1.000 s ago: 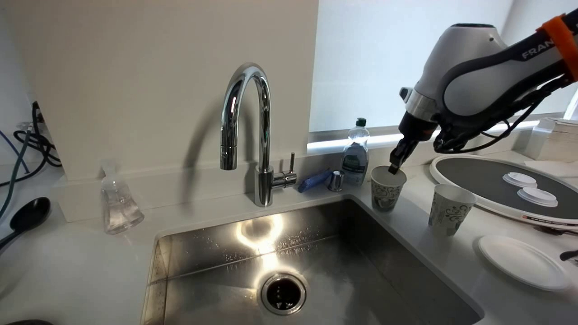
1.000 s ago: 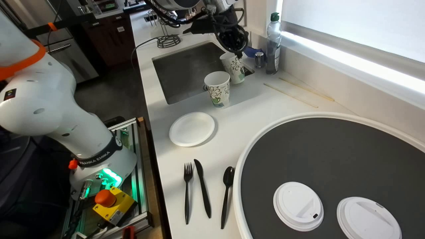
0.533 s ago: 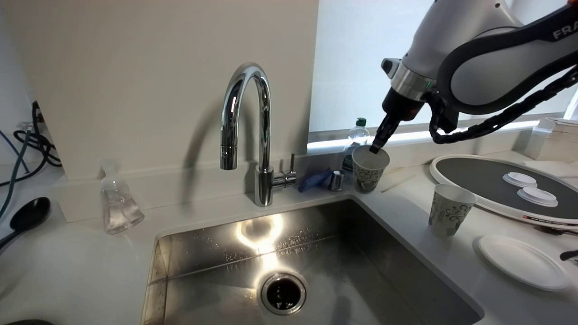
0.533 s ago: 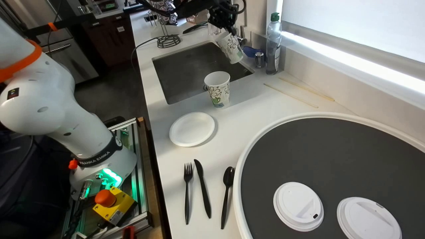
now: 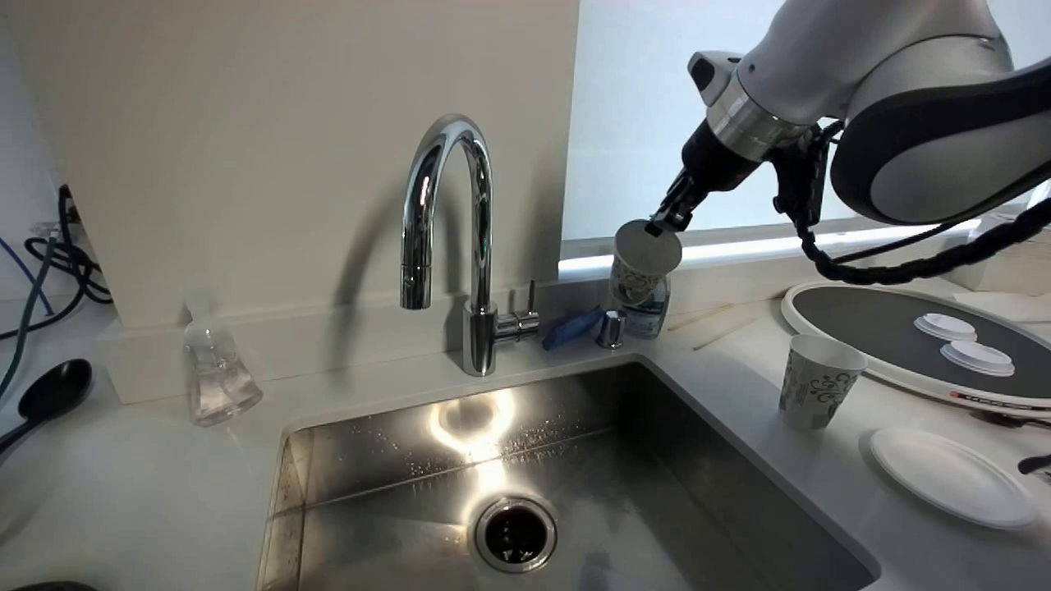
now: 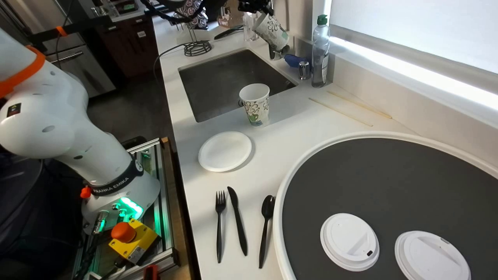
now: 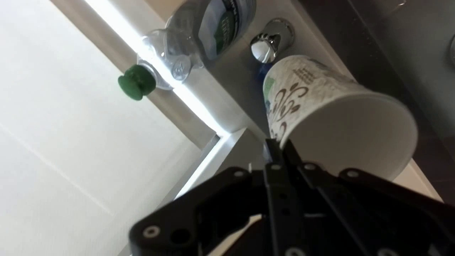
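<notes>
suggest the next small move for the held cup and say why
Probably a slight, slow turn to bring the held paper cup nearer upright: in both exterior views it hangs tilted, off the counter, and in the wrist view the fingers pinch it at just one spot on the rim, so it might tip further.

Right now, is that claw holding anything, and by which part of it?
Yes: a patterned paper cup, its wall pinched at the rim by the claw.

The claw [image 7: 280, 145] pinches a patterned paper cup [image 7: 330, 106] by its rim, a green-capped bottle [image 7: 199, 41] upper left
</notes>
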### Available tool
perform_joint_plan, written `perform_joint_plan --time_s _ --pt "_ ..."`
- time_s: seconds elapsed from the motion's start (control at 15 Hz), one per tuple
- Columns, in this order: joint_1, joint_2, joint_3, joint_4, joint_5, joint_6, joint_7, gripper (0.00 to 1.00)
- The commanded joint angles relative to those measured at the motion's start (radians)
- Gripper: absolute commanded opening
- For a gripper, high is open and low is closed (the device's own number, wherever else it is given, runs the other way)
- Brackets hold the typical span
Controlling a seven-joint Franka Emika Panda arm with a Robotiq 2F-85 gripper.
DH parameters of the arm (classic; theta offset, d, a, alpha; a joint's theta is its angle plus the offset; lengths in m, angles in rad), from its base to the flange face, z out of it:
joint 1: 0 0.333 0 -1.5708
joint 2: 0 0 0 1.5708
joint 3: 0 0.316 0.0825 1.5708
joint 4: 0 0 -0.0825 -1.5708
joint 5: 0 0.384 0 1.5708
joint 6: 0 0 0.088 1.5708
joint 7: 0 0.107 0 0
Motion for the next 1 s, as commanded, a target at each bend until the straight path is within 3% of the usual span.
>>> perform_joint_plan --time_s 0.0,0.2,0.93 --pt "-0.049 -0.049 0.046 -0.032 -0.185 0.056 0.119 0.01" --pt "-0.074 -0.073 0.064 -0.033 -0.302 0.096 0.224 0.01" --pt "-0.054 -0.096 -0.037 -0.152 -0.257 0.529 0.274 0.01"
